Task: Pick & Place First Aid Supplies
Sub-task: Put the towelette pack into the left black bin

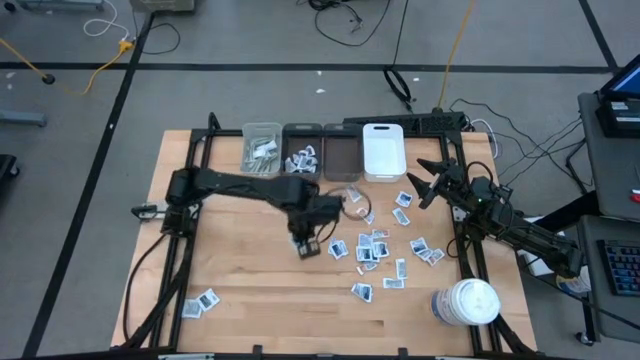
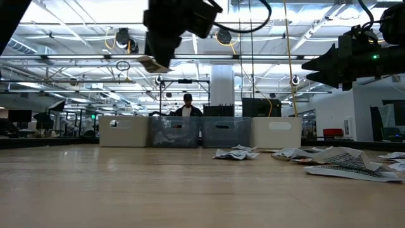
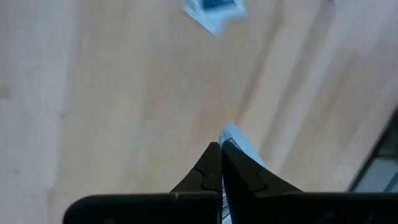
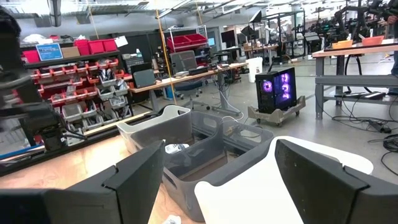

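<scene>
Small white sachets with dark print, the first aid supplies [image 1: 372,250], lie scattered on the wooden table right of centre, and two more [image 1: 200,302] lie near the front left. My left gripper [image 1: 306,243] hangs above the table's middle, pointing down and shut on one sachet [image 3: 238,142]. The low view shows that sachet [image 2: 152,63] high above the tabletop. My right gripper [image 1: 428,180] waits open and level at the far right, touching nothing, its fingers [image 4: 134,180] spread before the bins. My left gripper pinches one sachet between its two shut fingers [image 3: 211,163], coming from above and pointing down. A corner of the sachet [image 3: 231,134] sticks out past the fingertips. The sachet is lifted clear of the table and tilts below the fingers [image 2: 161,54].
Several small bins stand in a row at the far edge: a light one [image 1: 262,146] with pale strips, a dark one [image 1: 302,152] with sachets, another dark one [image 1: 340,152] and a white one [image 1: 383,150]. A large white lidded jar [image 1: 468,303] stands front right.
</scene>
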Robot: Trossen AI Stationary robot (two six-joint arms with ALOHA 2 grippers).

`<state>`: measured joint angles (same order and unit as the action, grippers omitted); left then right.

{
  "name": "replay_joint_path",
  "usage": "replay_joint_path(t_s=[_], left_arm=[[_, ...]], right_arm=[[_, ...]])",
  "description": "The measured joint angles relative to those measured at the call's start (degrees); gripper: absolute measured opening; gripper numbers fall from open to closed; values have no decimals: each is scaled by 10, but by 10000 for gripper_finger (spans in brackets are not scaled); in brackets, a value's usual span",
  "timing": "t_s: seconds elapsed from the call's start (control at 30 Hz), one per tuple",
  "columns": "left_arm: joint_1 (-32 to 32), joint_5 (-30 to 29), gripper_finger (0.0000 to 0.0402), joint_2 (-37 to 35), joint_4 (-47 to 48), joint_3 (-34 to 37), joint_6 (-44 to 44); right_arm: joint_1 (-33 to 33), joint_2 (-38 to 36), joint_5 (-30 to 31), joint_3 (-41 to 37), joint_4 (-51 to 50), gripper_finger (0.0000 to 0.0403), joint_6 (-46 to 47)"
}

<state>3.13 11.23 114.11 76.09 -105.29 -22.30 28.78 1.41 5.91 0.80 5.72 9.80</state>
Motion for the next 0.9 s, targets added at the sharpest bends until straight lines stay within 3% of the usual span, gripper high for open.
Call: replay_joint_path(t_s=[0.67,0.9], left_arm=[[-312,-39,0,2,-29,-4,64],[-376,-53,0,7,-81,-4,75]], right_arm=[[0,0,0,0,0,297,0],[0,0,0,0,0,297,0]])
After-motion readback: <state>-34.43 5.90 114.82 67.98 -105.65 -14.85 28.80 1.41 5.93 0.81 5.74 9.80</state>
